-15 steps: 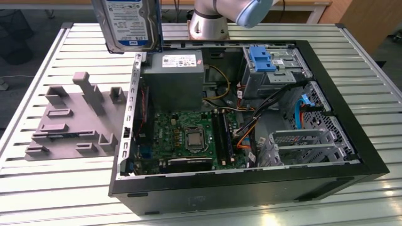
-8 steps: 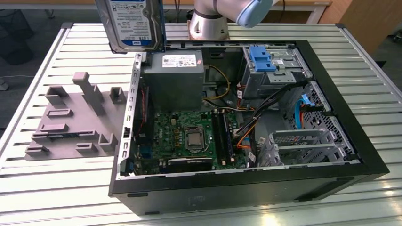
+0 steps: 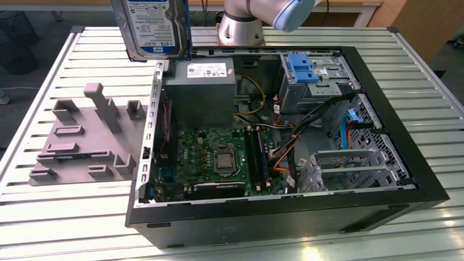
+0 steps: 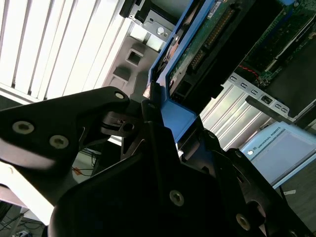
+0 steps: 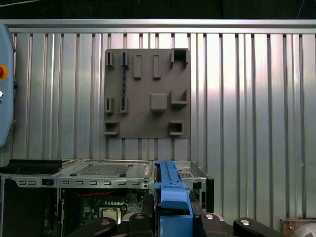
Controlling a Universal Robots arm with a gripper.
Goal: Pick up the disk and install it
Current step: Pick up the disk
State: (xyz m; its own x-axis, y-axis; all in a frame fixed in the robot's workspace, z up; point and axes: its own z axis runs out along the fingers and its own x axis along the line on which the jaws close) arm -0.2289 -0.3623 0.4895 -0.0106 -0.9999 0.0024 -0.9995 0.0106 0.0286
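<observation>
While pincer (image 5: 173, 217) pinches disk (image 3: 156, 27) edgewise, it hangs clear above rim of case (image 3: 413, 136).

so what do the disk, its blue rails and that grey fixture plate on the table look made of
On the disk, the face carries a glossy printed label, paper or film; the casing is probably metal, though little of it shows. The blue rails look like moulded plastic: even saturated colour, soft sheen. The grey fixture plate is matte with blocky raised holders, likely plastic, possibly printed.

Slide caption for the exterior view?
Disk hangs upright by the open computer case; grey fixture plate alongside.
</observation>
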